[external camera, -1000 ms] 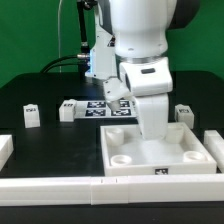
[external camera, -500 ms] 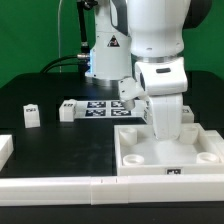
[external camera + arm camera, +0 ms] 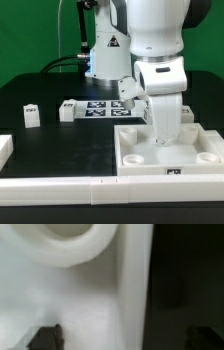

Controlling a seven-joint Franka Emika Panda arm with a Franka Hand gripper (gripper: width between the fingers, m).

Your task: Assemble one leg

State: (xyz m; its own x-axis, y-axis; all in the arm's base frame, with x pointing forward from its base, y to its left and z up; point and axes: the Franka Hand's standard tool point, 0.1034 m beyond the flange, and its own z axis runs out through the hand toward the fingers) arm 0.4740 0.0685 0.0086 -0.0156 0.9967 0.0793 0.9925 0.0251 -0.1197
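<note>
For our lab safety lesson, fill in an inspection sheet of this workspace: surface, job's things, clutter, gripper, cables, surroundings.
Surface: black table, with the marker board lying flat on it.
Job's things: first leg and second leg stand loose, apart from the tray; neither is held.
Clutter: long white bars along the near edge.
Gripper: gripper open, fingers astride the tray's rim.
Cables: black cable behind the arm.
Surroundings: green backdrop.
</note>
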